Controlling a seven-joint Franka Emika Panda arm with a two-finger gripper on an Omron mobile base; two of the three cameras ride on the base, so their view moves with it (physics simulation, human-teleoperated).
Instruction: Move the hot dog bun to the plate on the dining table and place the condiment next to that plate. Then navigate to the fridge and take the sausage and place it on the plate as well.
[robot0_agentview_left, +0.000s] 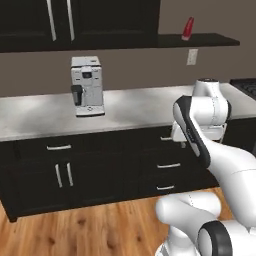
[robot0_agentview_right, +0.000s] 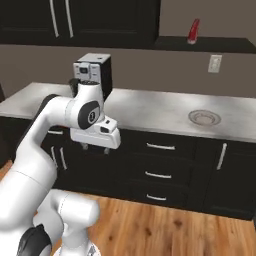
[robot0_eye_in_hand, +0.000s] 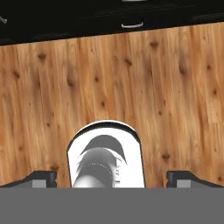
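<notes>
the gripper (robot0_agentview_right: 95, 148) is hanging wide open, holding nothing, pointing down at the floor (robot0_eye_in_hand: 131, 78). the red bottle (robot0_agentview_right: 193, 31) is sitting high up on the shelf (robot0_agentview_right: 210, 44), far above and to the right.

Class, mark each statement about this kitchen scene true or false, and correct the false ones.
1. The gripper is open and holds nothing. True.
2. The red bottle stands on the counter. False: it stands on the dark wall shelf.
3. A coffee machine stands on the counter. True.
4. The beige-grey plate carries a bun. False: it carries nothing.
5. The hand view looks down at the wooden floor. True.
</notes>
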